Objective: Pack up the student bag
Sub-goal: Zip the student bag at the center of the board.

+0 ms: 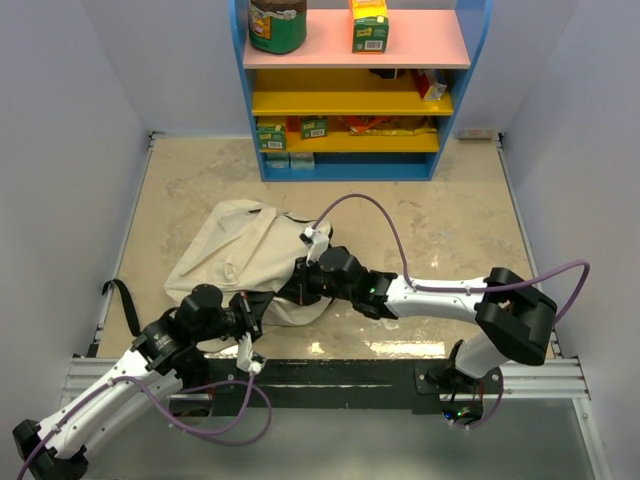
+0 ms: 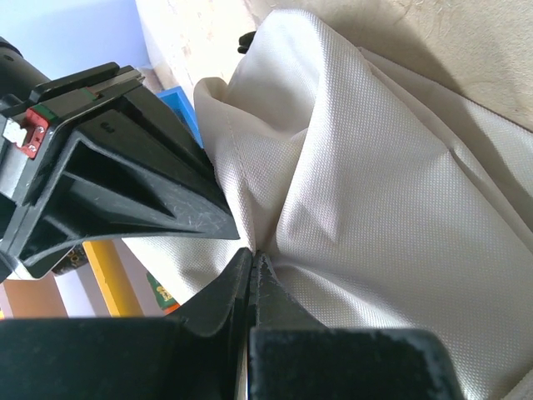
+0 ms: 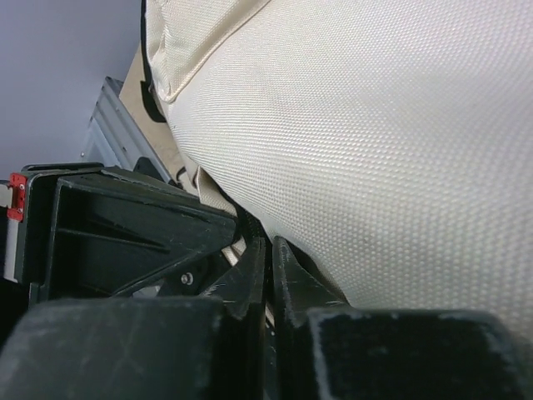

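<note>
The student bag [image 1: 232, 255], a soft beige canvas backpack with black trim, lies crumpled on the table left of centre. My left gripper [image 1: 250, 318] is at the bag's near edge. In the left wrist view its jaws [image 2: 252, 255] are shut on a pinched fold of the beige canvas [image 2: 375, 208]. My right gripper [image 1: 300, 283] is at the bag's near right edge. In the right wrist view its jaws [image 3: 269, 247] are closed to a thin slit on the dark edge under the bag's canvas [image 3: 375, 125]. The inside of the bag is hidden.
A blue shelf unit [image 1: 360, 160] with pink and yellow shelves stands at the back, holding a jar [image 1: 277, 25], a box [image 1: 369, 27] and small packets. One black bag strap [image 1: 125, 300] trails off the table's left edge. A metal rail [image 1: 330, 378] runs along the front.
</note>
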### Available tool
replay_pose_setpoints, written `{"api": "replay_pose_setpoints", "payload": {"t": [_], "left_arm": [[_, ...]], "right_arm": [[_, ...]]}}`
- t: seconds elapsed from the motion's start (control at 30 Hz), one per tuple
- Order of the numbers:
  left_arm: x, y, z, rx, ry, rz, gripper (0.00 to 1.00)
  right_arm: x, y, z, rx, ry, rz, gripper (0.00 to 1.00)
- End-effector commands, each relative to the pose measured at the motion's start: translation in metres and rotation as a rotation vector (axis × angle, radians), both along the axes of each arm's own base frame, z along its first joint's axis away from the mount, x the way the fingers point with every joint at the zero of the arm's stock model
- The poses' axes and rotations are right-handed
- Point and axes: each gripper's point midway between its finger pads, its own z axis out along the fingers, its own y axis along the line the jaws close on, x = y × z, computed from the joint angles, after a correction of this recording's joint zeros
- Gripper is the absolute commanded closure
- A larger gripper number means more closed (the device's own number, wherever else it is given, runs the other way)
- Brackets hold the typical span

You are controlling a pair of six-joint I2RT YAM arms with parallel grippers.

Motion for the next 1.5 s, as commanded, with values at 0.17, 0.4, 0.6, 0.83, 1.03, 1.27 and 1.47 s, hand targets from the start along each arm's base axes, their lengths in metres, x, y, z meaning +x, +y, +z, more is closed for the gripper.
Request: {"api": "replay_pose_setpoints", "payload": {"t": [0.17, 0.4, 0.6, 0.83, 1.03, 1.27, 1.47], "left_arm": [[0.003, 0.004, 0.005, 0.002, -0.044, 0.012, 1.0], [0.005, 0.003, 0.011, -0.001, -0.052, 0.012, 1.0], [0.002, 0.003, 0.009, 0.01, -0.048, -0.002, 1.0], [-0.001, 0.005, 0.007, 0.039, -0.06, -0.019, 1.0], [-0.001, 0.008, 0.015, 0.048, -0.078, -0.015, 1.0], [-0.003, 0.019, 0.019, 0.066, -0.064, 0.022, 1.0], [0.014, 0.01, 0.045, -0.083, 0.15, 0.19, 0.9]], "right_arm": [[0.0, -0.004, 0.018, 0.058, -0.018, -0.025, 1.0], [0.004, -0.041, 0.015, 0.007, -0.052, -0.131, 1.0], [0.008, -0.059, 0.015, -0.021, -0.07, -0.193, 1.0], [0.028, -0.08, 0.031, -0.099, -0.155, -0.255, 1.0], [0.064, -0.108, 0.03, -0.268, -0.204, -0.335, 1.0], [0.087, -0.12, 0.037, -0.337, -0.249, -0.359, 1.0], [0.077, -0.095, 0.038, -0.245, -0.214, -0.262, 1.0]]}}
